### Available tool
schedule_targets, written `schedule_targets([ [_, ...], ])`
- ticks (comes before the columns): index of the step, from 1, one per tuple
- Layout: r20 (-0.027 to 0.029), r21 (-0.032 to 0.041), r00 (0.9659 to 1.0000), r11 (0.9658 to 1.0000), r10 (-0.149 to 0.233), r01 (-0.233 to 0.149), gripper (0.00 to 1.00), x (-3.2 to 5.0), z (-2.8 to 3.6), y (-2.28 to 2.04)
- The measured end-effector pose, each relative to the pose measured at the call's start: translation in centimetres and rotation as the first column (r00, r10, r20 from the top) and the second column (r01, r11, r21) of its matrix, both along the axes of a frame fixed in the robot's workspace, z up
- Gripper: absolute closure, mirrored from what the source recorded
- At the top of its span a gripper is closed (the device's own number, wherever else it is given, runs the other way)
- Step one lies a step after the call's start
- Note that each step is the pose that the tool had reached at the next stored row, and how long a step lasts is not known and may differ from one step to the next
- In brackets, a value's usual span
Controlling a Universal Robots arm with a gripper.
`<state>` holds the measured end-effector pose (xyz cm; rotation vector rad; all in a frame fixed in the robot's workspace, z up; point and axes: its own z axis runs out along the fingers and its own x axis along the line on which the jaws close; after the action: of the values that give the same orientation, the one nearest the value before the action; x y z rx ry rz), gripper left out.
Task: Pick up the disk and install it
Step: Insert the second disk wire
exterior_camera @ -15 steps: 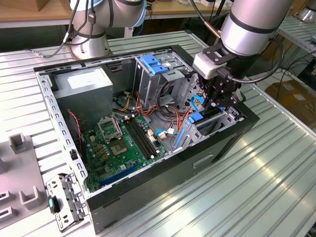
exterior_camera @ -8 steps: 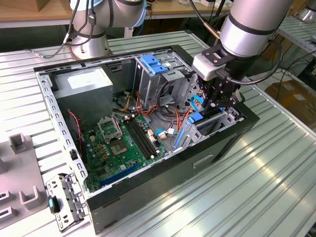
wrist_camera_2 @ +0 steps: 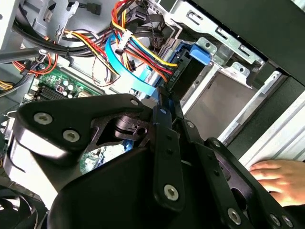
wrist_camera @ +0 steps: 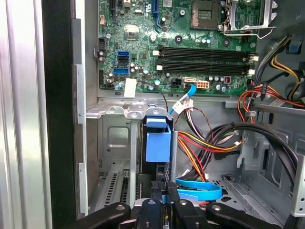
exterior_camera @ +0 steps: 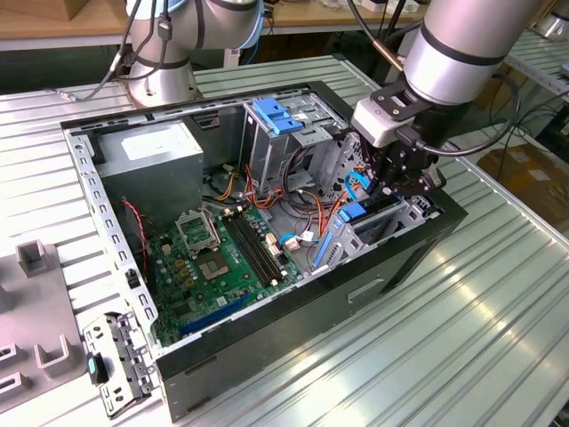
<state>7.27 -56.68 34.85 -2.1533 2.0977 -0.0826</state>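
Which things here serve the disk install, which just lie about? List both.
Job: gripper, disk with blue rail, drive bay it stands in.
Lying about: motherboard, power supply, upper drive cage, a person's hand.

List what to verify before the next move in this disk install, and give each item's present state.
1. Gripper at the bay: ok.
2. Disk upright in the bay: ok.
3. Disk fully seated: cannot tell.
4. Blue cable clear of the gripper: not ok, it lies right beside it.
5. Person's hand away from the case: not ok, it rests on the table just beside it.
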Motion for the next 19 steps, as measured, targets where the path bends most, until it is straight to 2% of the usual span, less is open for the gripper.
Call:
schedule_targets([
  [1,-0.0003,0.0084,1.0,1.0,-0.001,0.001,0.84,0.01,0.0,-0.09],
  [2,-0.0005,0.0254,1.0,0.9997,-0.002,0.002,0.84,0.01,0.0,-0.16],
  [3,-0.0007,0.038,1.0,0.9993,-0.003,0.003,0.84,0.02,0.0,-0.24],
  [12,-0.0014,0.0393,1.0,0.9992,-0.006,0.006,0.84,0.12,-0.45,-0.33],
  [15,-0.0014,0.0406,1.0,0.9992,-0.006,0.006,0.84,0.12,-0.03,-0.33],
  [19,-0.0015,0.0426,1.0,0.9991,-0.006,0.006,0.84,0.13,-0.01,-0.53],
])
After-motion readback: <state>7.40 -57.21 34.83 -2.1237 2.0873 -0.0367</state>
